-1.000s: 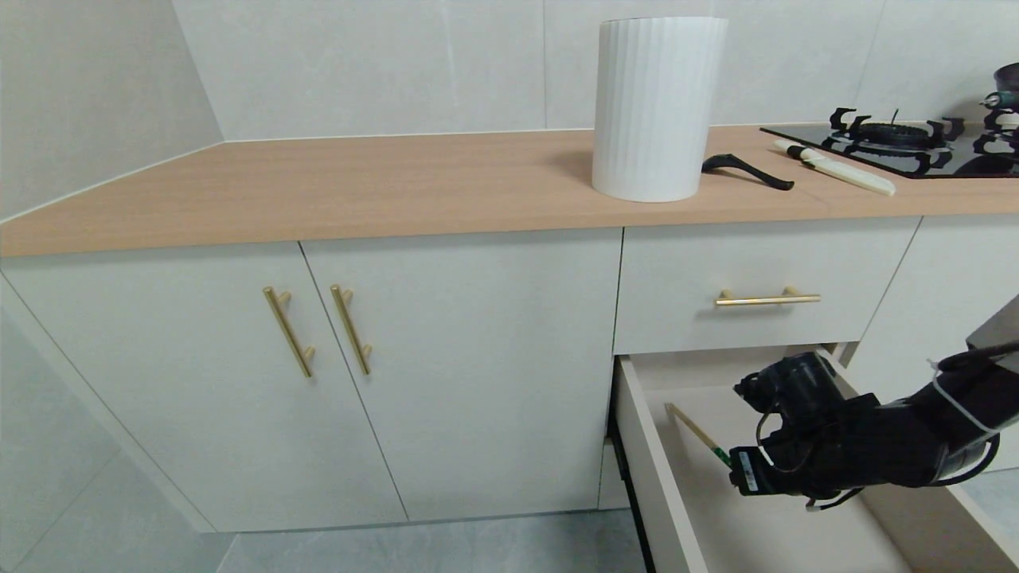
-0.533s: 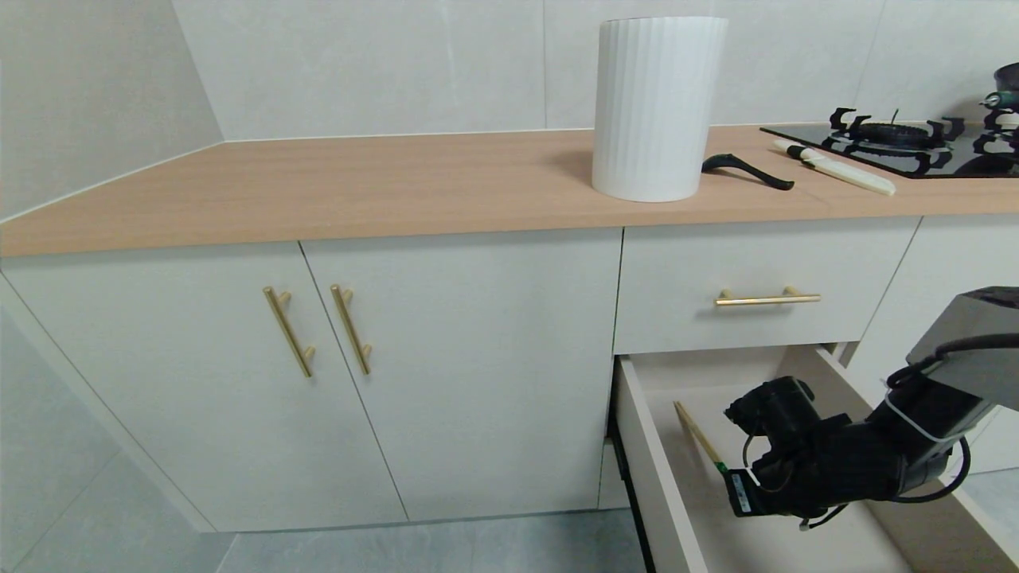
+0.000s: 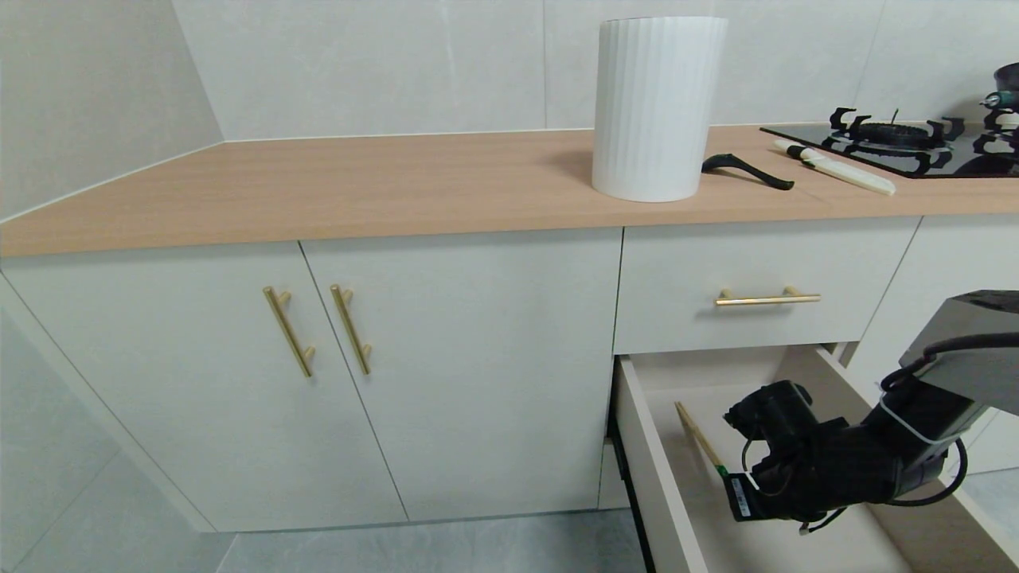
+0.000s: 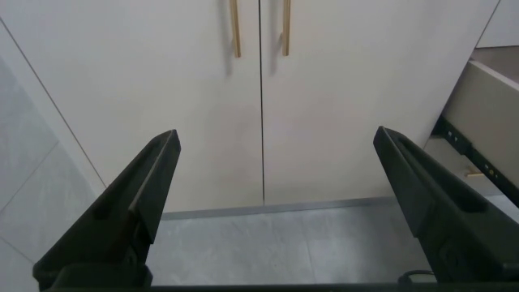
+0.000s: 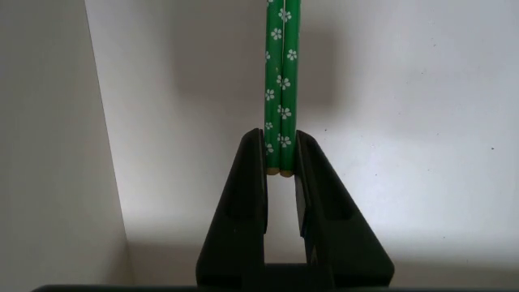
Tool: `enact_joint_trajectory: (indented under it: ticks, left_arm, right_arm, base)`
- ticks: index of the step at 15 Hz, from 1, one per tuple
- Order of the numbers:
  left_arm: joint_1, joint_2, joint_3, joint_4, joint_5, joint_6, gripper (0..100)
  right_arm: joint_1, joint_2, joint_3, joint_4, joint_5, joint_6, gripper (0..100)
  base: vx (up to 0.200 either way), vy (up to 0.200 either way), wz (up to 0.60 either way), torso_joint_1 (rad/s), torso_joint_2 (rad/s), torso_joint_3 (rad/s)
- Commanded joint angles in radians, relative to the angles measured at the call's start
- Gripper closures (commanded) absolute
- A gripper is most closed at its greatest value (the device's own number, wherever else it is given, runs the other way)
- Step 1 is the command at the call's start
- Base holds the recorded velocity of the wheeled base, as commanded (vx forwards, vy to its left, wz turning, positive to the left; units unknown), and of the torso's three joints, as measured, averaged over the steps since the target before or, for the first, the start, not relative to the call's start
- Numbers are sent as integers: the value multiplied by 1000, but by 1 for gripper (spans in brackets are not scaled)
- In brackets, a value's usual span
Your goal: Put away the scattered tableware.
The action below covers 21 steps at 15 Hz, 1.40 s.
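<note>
Chopsticks (image 5: 280,81), green with small white flowers, are clamped as a pair by the right gripper (image 5: 280,162). Its jaws are closed down to the width of the two sticks. The butt ends are seated just inside the fingertips, and the shafts run straight out ahead of the claw.

A wooden countertop (image 3: 358,187) is seen high above and beyond this claw. The open drawer (image 3: 646,446) lies around and beneath the claw; whether the sticks touch its floor cannot be told.

On the countertop, a white ribbed cylinder (image 3: 657,107) is set up above the claw. The left gripper (image 4: 276,142) is held spread wide before the cabinet doors (image 4: 259,97). A cream knife (image 3: 836,167) and a black-handled tool (image 3: 748,169) are laid beside the cylinder.

A small white label (image 3: 740,495) is fixed on the right claw; its print cannot be read.
</note>
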Motion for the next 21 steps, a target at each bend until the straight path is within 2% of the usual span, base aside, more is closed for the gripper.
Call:
enact_joint_trajectory:
  ticks: [1,2,8,10,13,16,19,21]
  left_arm:
    - [0,0,0,0,0,0,0]
    - [0,0,0,0,0,0,0]
    - [0,0,0,0,0,0,0]
    - [0,0,0,0,0,0,0]
    - [0,0,0,1,0,0,0]
    - [0,0,0,0,0,0,0]
    - [0,0,0,0,0,0,0]
    - [0,0,0,0,0,0,0]
  right_arm:
    - [0,-4,1,0,1,0,100]
    - [0,-4,1,-8,1,0,0]
    - [2,-29,15,-23,1,-1,0]
    - [2,-87,32,-22,-4,-3,0]
    - [-12,-288,78,-19,-1,-17,0]
    - [-55,-426,92,3,-5,-87,0]
    - [-139,-570,87,21,10,-201,0]
    - [-141,-642,78,30,42,-241,0]
  base:
    - [0,0,0,0,0,0]
    - [0,0,0,0,0,0]
    - [0,0,0,0,0,0]
    - [0,0,0,0,0,0]
    - [0,0,0,0,0,0]
    - [0,0,0,0,0,0]
    - [0,0,0,0,0,0]
    - [0,0,0,0,0,0]
